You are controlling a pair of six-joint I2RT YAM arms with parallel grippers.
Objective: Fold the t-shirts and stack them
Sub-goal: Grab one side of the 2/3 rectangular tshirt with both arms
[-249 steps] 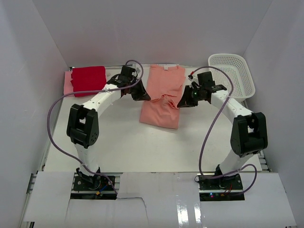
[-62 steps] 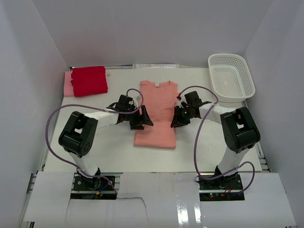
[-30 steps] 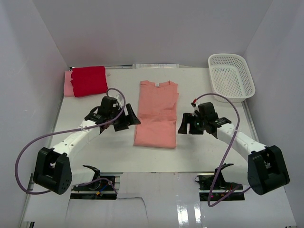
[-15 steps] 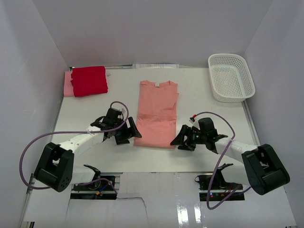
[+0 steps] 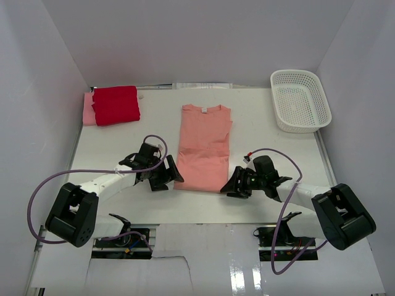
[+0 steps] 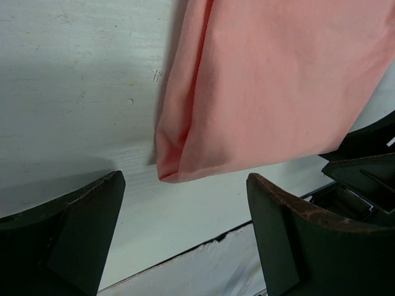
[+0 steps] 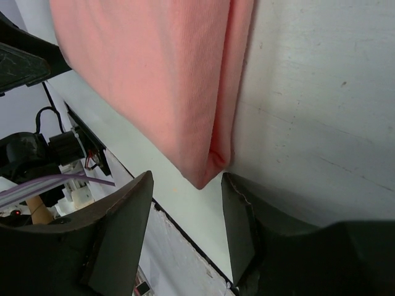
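Observation:
A salmon t-shirt (image 5: 203, 148) lies flat mid-table, folded into a long strip with the collar at the far end. My left gripper (image 5: 171, 176) is low at its near left corner and open. That corner (image 6: 168, 171) lies just beyond the gripper's (image 6: 185, 237) wide-apart fingertips. My right gripper (image 5: 230, 185) is at the near right corner. Its (image 7: 188, 225) jaws are open but closer together, with the corner tip (image 7: 202, 180) at their mouth, not clamped. A folded red t-shirt (image 5: 115, 104) rests on a pink one (image 5: 87, 111) at the far left.
A white mesh basket (image 5: 300, 100) stands at the far right. White walls close in the table on three sides. The table's near edge, with a taped seam (image 6: 203, 243), runs just behind both grippers. Purple cables loop beside each arm.
Both arms drew back from the shirt's sides to its near corners and dropped low. The right jaws opened partway; the left opened wide. The shirt has not moved in the last second.

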